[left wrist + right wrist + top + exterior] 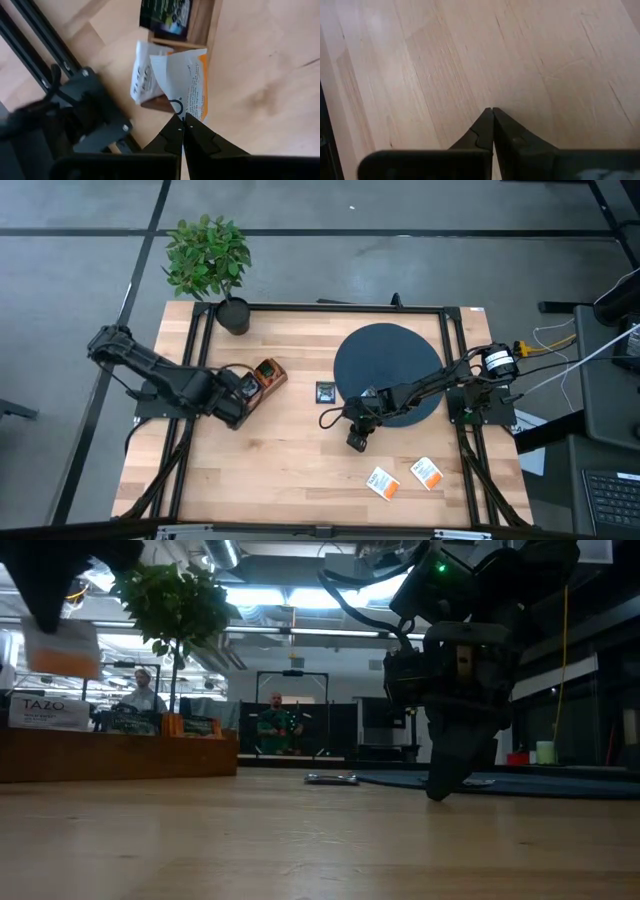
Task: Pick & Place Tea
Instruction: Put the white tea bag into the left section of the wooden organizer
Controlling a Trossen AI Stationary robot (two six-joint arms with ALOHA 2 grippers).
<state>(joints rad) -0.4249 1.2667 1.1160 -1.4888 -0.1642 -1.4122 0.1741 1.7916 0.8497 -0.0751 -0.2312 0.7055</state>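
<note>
Jaws of our left gripper (182, 125) pinch a white sachet (182, 82) above the wooden box (268, 375). Our right gripper (493, 114), jaws pressed together, touches bare counter (290, 460) beside the dark disc (385, 355).

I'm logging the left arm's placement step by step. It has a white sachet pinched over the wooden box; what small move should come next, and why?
Probably lower a little and then open. The left gripper is shut on the white sachet with the orange band, which hangs above the wooden box beside another white sachet. The right gripper is shut over bare table.
</note>
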